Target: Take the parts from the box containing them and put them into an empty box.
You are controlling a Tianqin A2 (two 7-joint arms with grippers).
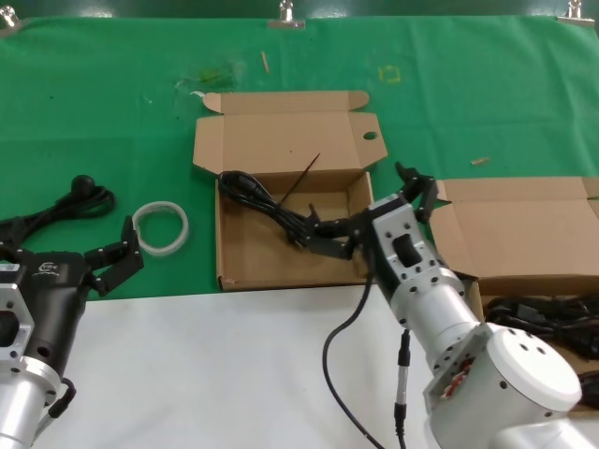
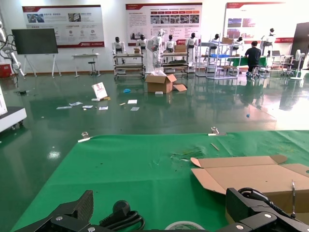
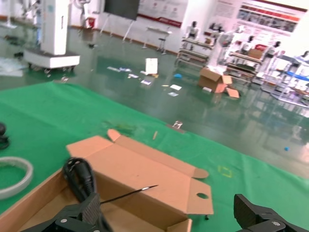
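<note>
Right gripper (image 1: 379,213) hovering wide open at the holed-lid box (image 1: 241,251), black cable bundle (image 1: 271,208) lying across inside, not gripped. Left gripper (image 1: 114,255) idling open beside white tubing ring (image 1: 161,227). Remaining cables (image 1: 552,323) sitting in source box (image 1: 524,234).

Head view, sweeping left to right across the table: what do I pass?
Left claw → white tubing ring → centre box with the holed lid tab → right claw → right-hand box with cables in it.
</note>
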